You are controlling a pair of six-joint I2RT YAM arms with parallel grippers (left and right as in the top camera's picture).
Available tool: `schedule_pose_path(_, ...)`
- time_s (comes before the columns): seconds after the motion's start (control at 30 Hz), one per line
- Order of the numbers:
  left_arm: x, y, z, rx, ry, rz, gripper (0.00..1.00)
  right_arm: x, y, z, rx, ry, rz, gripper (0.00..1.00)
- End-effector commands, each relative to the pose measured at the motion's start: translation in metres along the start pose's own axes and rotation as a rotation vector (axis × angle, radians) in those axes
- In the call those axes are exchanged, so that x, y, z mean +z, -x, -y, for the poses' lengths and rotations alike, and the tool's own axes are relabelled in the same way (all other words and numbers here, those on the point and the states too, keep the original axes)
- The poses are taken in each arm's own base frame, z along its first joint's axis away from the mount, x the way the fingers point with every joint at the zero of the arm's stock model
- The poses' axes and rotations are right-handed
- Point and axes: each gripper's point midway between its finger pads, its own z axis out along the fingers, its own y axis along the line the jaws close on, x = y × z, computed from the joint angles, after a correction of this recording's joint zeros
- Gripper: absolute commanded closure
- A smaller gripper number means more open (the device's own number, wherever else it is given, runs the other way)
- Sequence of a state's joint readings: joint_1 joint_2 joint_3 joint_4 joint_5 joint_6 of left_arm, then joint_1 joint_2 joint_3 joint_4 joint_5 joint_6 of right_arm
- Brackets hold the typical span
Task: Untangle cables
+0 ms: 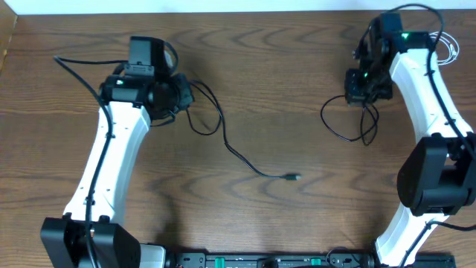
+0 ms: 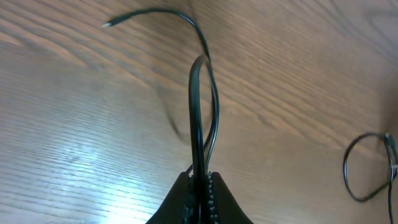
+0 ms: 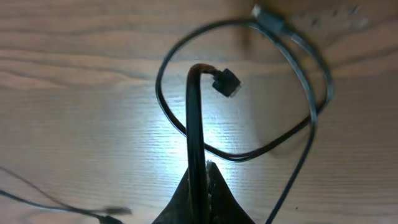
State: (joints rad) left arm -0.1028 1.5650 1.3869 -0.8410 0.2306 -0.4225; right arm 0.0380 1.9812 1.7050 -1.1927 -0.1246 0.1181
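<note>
The left gripper (image 2: 199, 186) is pinching fully shut on a thin, glossy black cable with a small plug at its free end, the long black cable (image 2: 196, 112). A folded bend of it is standing straight out ahead of the fingertips. One strand is curving on past the bend and tapering to a loose tip far ahead and to the left of the fingers. In the overhead view the rest of this cable is trailing away from the fingers across the brown wood-grain table (image 1: 282, 74), ending in its little plug (image 1: 294, 176) well apart from both grippers.

The right gripper (image 3: 200, 186) is likewise clamping tight, with no gap showing, on a second thin black cord, the looped black cable (image 3: 194, 118). The held strand is rising ahead of the fingertips and hooking over into a small square black plug (image 3: 225, 82) just beyond them. A wide loop is lying on the wood around that strand, with a pale metal plug (image 3: 267, 15) far ahead and to the right.

A thin white coiled cable (image 1: 448, 46) is resting near the table edge, well apart from the right fingers, behind that arm.
</note>
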Motion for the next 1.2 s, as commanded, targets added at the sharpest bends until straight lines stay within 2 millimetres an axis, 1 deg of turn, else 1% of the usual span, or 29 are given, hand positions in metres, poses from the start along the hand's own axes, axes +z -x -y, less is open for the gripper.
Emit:
schedule_pose_path(0.0,-0.004,0.000,0.007,0.006,-0.017,0.017,0.92,0.019,-0.012,-0.022,-0.064,0.074,-0.027,0.99)
schedule_pose_path(0.03,-0.004,0.001,0.007,0.006,-0.018,0.019,0.93,0.028,-0.017,-0.030,-0.087,0.075,-0.037,0.96)
schedule_pose_path(0.07,-0.004,0.001,0.007,0.006,-0.018,0.019,0.93,0.033,-0.020,-0.033,-0.098,0.075,-0.038,0.93)
schedule_pose_path(0.2,-0.004,0.001,0.007,0.007,-0.019,0.020,0.93,0.053,-0.028,-0.047,-0.141,0.072,-0.036,0.58)
schedule_pose_path(0.27,-0.004,0.001,0.007,0.007,-0.018,0.020,0.93,0.059,-0.029,-0.049,-0.152,0.070,-0.030,0.54)
schedule_pose_path(0.3,-0.004,0.001,0.007,0.007,-0.018,0.020,0.93,0.065,-0.030,-0.047,-0.158,0.050,-0.027,0.53)
schedule_pose_path(0.43,-0.004,0.001,0.007,0.007,-0.018,0.020,0.92,0.076,-0.036,-0.034,-0.159,-0.010,-0.031,0.54)
schedule_pose_path(0.5,-0.004,0.001,0.007,0.007,-0.018,0.020,0.93,0.081,-0.040,-0.032,-0.159,-0.017,-0.038,0.55)
schedule_pose_path(0.77,-0.004,0.000,0.006,0.005,-0.016,0.014,0.92,0.102,-0.038,-0.045,-0.220,0.006,0.024,0.53)
schedule_pose_path(0.83,-0.004,0.000,0.006,0.006,-0.016,0.015,0.93,0.105,-0.037,-0.045,-0.202,0.008,0.037,0.47)
schedule_pose_path(0.87,-0.004,0.000,0.006,0.006,-0.015,0.015,0.92,0.107,-0.036,-0.045,-0.184,0.012,0.048,0.41)
schedule_pose_path(0.93,-0.004,0.000,0.006,0.006,-0.016,0.015,0.93,0.112,-0.037,-0.045,-0.139,0.019,0.055,0.32)
schedule_pose_path(0.97,-0.004,0.000,0.006,0.006,-0.016,0.015,0.92,0.116,-0.039,-0.048,-0.100,0.046,0.055,0.25)
schedule_pose_path(1.0,-0.004,0.000,0.006,0.006,-0.016,0.015,0.92,0.118,-0.041,-0.052,-0.081,0.071,0.054,0.22)
schedule_pose_path(1.1,-0.004,0.000,0.006,0.005,-0.015,0.014,0.92,0.125,-0.044,-0.067,-0.035,0.173,0.062,0.21)
schedule_pose_path(1.17,-0.003,-0.001,0.006,0.005,-0.015,0.013,0.92,0.129,-0.047,-0.074,-0.022,0.211,0.067,0.22)
